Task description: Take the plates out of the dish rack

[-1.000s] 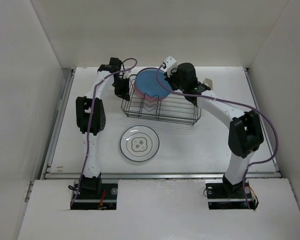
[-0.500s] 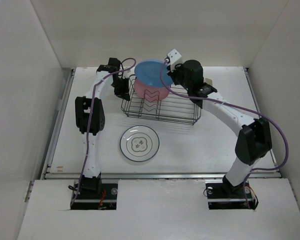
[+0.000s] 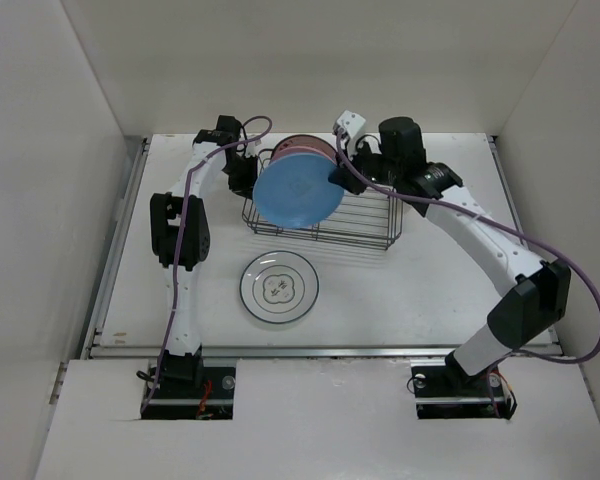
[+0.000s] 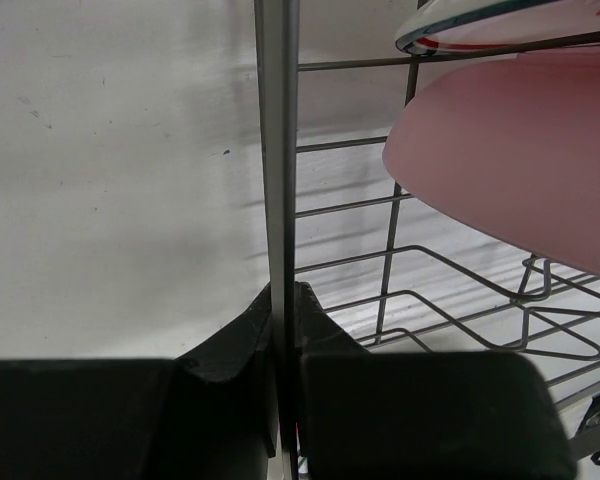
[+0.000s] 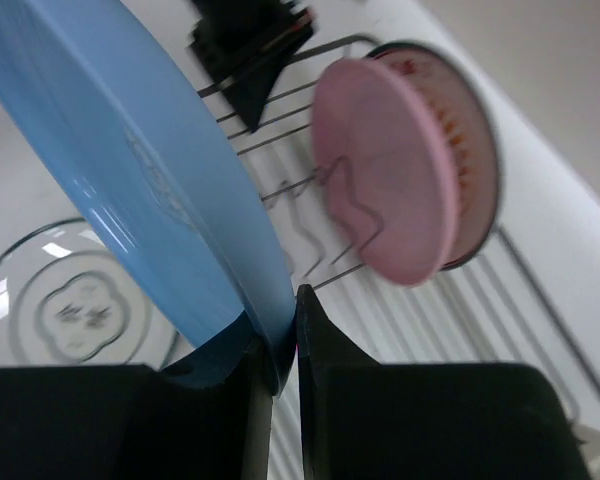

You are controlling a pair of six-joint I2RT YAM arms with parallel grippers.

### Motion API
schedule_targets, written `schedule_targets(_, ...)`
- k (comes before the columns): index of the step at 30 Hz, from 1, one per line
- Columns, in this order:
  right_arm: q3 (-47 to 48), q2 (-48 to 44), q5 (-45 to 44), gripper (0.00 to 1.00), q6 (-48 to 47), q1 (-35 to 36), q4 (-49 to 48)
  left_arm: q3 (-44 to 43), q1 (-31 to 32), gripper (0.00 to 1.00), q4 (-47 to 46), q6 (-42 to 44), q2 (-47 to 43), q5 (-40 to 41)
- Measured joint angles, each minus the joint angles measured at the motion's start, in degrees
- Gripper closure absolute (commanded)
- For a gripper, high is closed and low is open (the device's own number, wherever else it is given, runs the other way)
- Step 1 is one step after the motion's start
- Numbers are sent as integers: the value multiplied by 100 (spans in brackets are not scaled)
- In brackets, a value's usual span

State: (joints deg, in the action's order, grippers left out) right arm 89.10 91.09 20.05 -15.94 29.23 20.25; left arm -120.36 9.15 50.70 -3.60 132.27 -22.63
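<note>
Top view: my right gripper holds the blue plate by its edge over the dish rack; the flower-outline plate lies on the table.
Left wrist: left gripper pinched tight on the rack's rim; pink plate slotted nearby.
Right wrist: jaws clamped on the blue rim; orange-patterned plate stands behind the pink.
Progress: one out, one in hand, at least two left, by my reckoning.
</note>
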Motion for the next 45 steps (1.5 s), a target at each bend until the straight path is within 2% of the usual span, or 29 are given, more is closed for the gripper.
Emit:
schedule_targets(7,-741,-341,1043,100,614,-184,1134,0,0,100,-7,-13,0,9)
schedule_targets(15,-2223,-793,1169,100,1550,-264,1912,175,0,100,-184,-66,-94,20)
schedule_targets(20,-2750,-946,951,100,2179,-435,2041,186,0,100,-199,-142,-98,37)
schedule_targets(26,-3348,-1178,260,100,2865,-909,2153,343,-28,100,-339,-387,-177,24)
schedule_targets(37,-3475,-1335,-501,100,3268,-1360,2218,752,-181,100,-673,-1008,-409,79)
schedule_targets(39,-3475,-1185,-542,94,3270,-1362,2210,750,-175,100,-671,-968,-409,114)
schedule_targets(40,-3475,-1078,-557,85,3270,-1364,2201,748,-170,100,-669,-940,-409,129)
schedule_targets(43,-3475,-750,-553,79,3294,-1373,2159,621,-144,100,-538,-780,-372,240)
schedule_targets(44,-3475,-682,-551,73,3309,-1390,2140,557,-136,100,-483,-732,-348,280)
schedule_targets(45,-3477,-632,-566,70,3318,-1390,2131,479,-129,100,-424,-684,-304,319)
